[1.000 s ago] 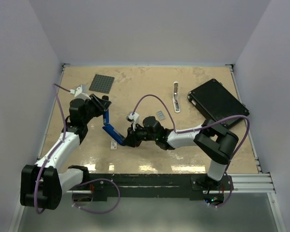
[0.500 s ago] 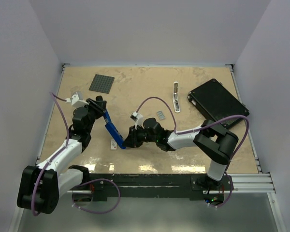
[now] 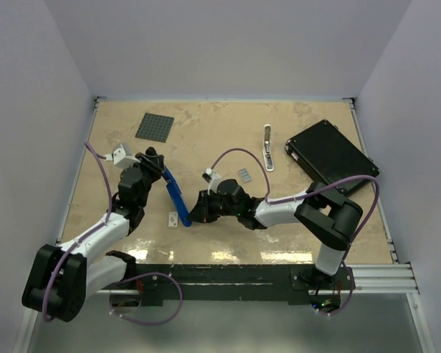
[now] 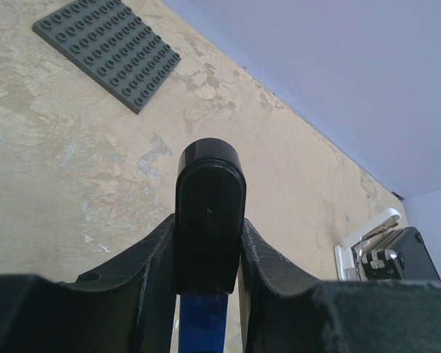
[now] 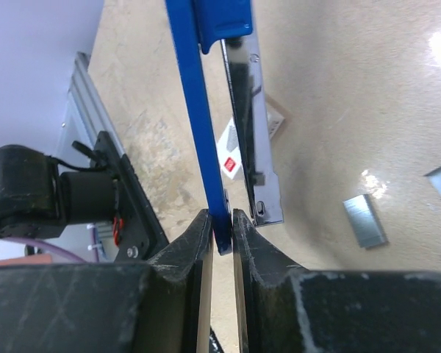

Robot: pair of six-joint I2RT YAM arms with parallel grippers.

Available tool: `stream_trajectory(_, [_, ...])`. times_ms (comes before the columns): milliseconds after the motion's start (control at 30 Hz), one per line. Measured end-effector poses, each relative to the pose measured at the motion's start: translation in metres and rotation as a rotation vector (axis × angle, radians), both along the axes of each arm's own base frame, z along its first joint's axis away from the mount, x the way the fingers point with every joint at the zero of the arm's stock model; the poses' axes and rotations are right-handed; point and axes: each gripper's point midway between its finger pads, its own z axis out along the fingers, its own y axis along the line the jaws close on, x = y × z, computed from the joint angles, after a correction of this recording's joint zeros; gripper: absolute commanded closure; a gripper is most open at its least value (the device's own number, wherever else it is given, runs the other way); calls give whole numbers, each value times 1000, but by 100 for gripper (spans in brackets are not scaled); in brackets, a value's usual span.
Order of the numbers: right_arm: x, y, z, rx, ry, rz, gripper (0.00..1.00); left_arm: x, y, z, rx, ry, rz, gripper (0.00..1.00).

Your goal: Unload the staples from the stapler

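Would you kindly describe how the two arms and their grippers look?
Both the left arm and right arm have white links, black joints and black bases. A purple cable loops along each. The left gripper and right gripper have matte black fingers.

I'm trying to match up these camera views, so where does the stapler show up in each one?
Top external: stapler left of centre, slanting.
Left wrist: stapler bottom centre, black end up.
Right wrist: stapler top centre running down, blue arm beside silvery rail.
Shared landmark: grey studded plate, in top external and left wrist only.
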Motion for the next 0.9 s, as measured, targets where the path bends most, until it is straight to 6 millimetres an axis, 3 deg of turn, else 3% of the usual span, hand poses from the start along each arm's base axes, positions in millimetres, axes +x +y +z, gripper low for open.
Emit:
stream_trajectory(200, [7, -3, -3, -18, -15, -34, 100, -9, 9, 6, -31, -31, 46, 100])
stream_trajectory(567, [29, -3, 10, -42, -157, -45, 100, -30, 11, 54, -86, -204, 19, 100])
stream_trajectory(900, [78, -17, 57, -123, -497, -74, 100, -55, 19, 117, -151, -440, 8, 100])
